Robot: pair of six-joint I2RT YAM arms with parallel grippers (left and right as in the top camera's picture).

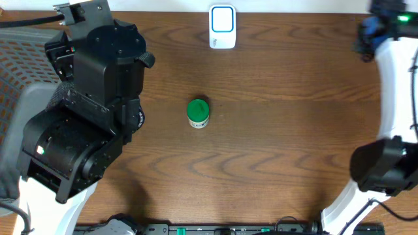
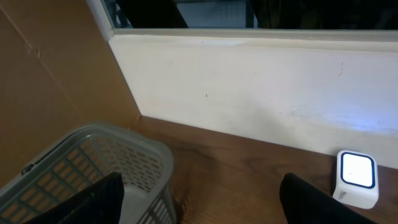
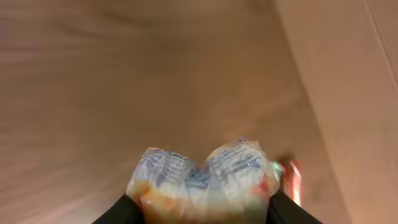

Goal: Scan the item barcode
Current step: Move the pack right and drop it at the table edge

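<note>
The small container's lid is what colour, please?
Green; the container's lid shows best in the overhead view.

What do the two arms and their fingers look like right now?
The left arm is bulky black housings on white links, with a black cable on top. The right arm is a white curved link with a black joint, blue fittings and a green light. Left fingers and right fingers are black.
</note>
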